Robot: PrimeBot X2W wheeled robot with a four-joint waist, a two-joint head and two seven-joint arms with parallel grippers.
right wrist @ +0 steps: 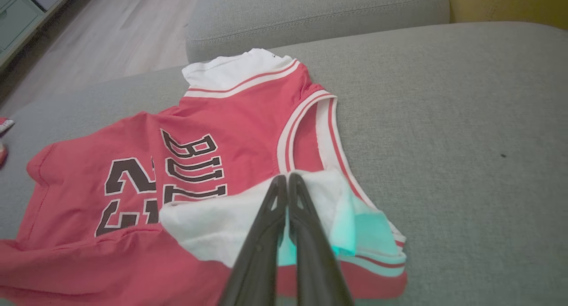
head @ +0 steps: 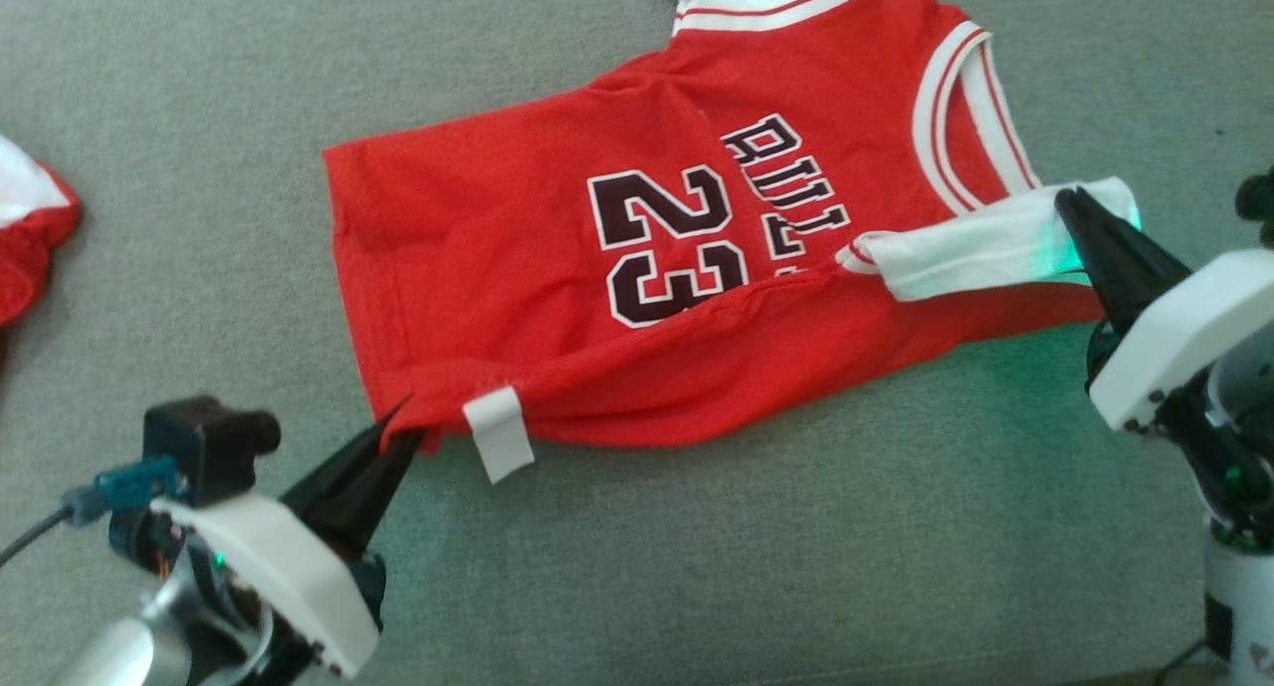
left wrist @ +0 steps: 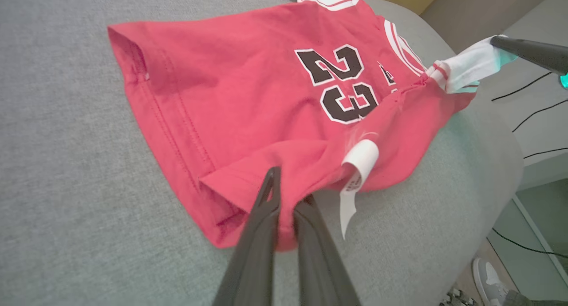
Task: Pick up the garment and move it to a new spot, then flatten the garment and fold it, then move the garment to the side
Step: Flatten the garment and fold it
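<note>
**Pinched at both ends, raised along one edge**

A red basketball jersey [head: 557, 268], number 23 on its front, lies across the middle and upper right of the head view on a grey sofa cushion [head: 199, 99]. Its far white sleeve reaches the top edge of the frame. At lower left, the left gripper [head: 396, 429] is clenched on the jersey's hem corner. The left wrist view shows red cloth bunched between its dark fingers [left wrist: 266, 217]. At the right of the head view, the right gripper [head: 1067, 203] is clamped tight on the white shoulder band [head: 985, 248]. The band is drawn away from the body of the garment and tinged green. Between the two grips the near edge of the jersey is raised in a long fold that covers the bottom of the numerals. A white care label [head: 501, 435] hangs from that fold, just right of the left gripper. A second red-and-white garment [head: 30, 228] sits at the left edge of the frame, well apart. At the lower right of the left wrist view, a shoe [left wrist: 486, 272] and dark cables [left wrist: 532, 115] show on the floor beyond the cushion.
</note>
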